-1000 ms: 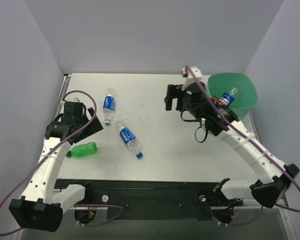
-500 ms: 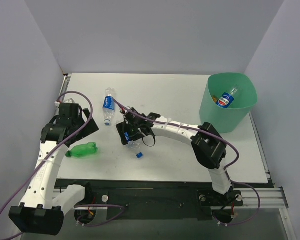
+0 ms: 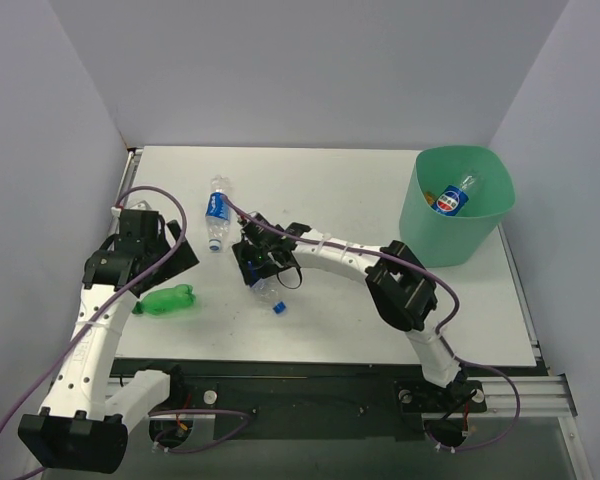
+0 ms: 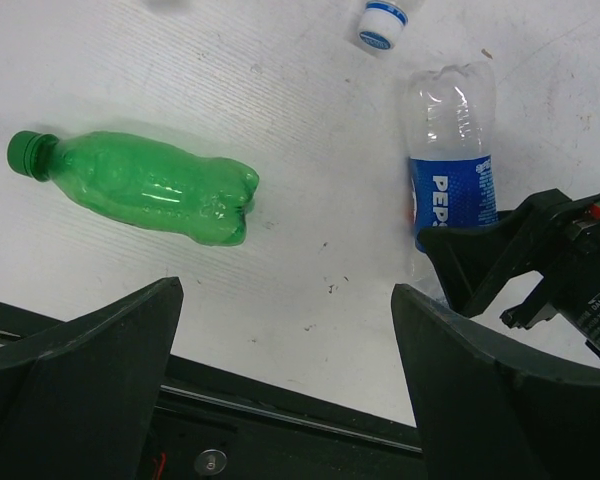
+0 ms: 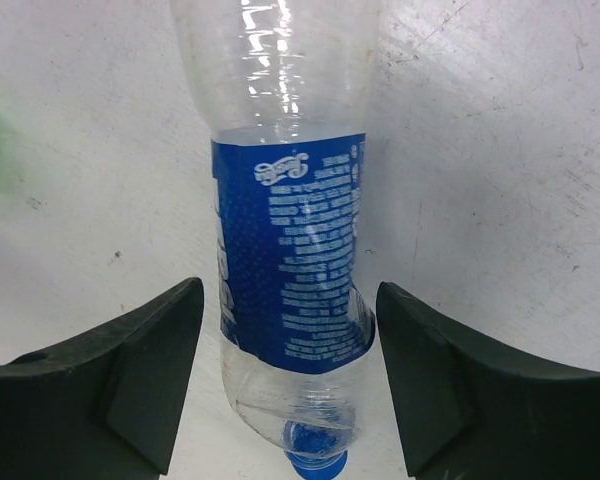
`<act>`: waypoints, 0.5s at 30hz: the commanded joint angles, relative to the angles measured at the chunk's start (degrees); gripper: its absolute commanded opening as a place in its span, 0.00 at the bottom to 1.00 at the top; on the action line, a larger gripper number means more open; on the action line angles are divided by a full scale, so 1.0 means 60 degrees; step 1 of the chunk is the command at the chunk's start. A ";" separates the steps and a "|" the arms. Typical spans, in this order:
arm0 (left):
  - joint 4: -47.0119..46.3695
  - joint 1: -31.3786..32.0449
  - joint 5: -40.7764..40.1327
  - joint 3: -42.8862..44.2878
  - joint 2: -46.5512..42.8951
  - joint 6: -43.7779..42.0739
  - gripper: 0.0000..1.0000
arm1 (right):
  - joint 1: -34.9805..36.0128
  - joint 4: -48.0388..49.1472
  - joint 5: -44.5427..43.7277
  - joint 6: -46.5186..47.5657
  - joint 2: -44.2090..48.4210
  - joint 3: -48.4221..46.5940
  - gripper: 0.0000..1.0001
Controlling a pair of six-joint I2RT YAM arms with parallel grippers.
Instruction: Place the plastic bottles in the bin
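- Your right gripper (image 5: 290, 375) is spread astride the clear plastic bottle with a blue label (image 5: 285, 250), which lies flat near the centre of the white table (image 3: 380, 190); contact cannot be told.
- Your left gripper (image 4: 285, 370) is spread and holds nothing; the green plastic bottle (image 4: 150, 190) lies near it.
- The mint-green plastic bin (image 3: 425, 225) stands at the table's 2 o'clock.

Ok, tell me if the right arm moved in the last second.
Yes: the right arm swung left from the bin; its jaws now straddle a blue-labelled bottle.
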State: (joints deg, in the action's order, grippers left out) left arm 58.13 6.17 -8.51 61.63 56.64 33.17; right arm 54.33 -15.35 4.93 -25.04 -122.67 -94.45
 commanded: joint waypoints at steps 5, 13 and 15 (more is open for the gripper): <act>-0.0503 -0.0062 0.0335 -0.0134 -0.0036 0.0009 0.97 | 0.0013 -0.0619 -0.0234 0.0130 0.0082 -0.0240 0.34; -0.0591 -0.0077 0.0437 -0.0149 0.0125 0.0038 0.97 | -0.0731 -0.1044 -0.1522 0.1036 0.3699 0.0946 0.25; -0.0635 -0.0077 0.0510 -0.0265 0.0096 0.0082 0.97 | -0.1301 -0.1147 -0.1890 0.1184 0.4870 0.1151 0.25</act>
State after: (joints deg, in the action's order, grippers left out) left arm 56.71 6.15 -6.68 60.64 57.63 33.34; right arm 52.34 -20.34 0.75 -21.32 -109.30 -88.03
